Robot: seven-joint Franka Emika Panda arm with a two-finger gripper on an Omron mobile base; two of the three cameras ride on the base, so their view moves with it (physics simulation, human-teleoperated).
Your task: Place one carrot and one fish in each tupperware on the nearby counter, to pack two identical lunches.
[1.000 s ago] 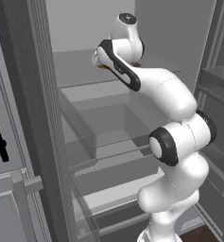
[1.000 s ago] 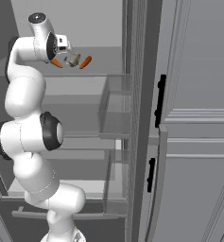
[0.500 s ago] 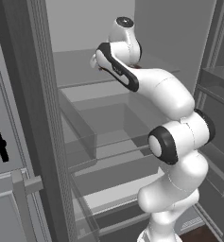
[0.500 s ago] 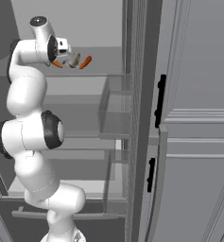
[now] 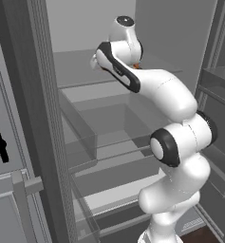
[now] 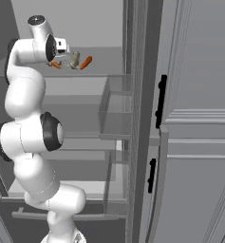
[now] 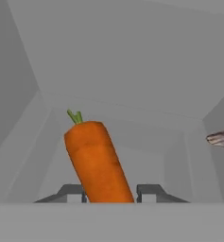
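Observation:
An orange carrot (image 7: 97,158) with a green stub lies on the top fridge shelf (image 6: 92,85), its lower body between my fingers. My gripper (image 7: 111,191) is closed on it, with a dark fingertip (image 7: 73,191) close on each side. From the right base camera the gripper (image 6: 61,60) sits over this carrot (image 6: 55,64). A grey fish (image 6: 75,60) lies just to its right, and its edge (image 7: 222,138) shows in the hand view. A second carrot (image 6: 86,62) lies beyond the fish. The tupperware and the counter are out of view.
The fridge stands open with clear drawers (image 5: 109,128) and shelves below the top shelf. A grey door frame (image 5: 35,118) rises on the left, and cabinet doors with black handles (image 6: 160,102) are on the right. My arm (image 5: 180,142) fills the fridge opening.
My hand has crept a little further into the top shelf toward the carrot. The carrots have not moved, but the fish has shifted a little.

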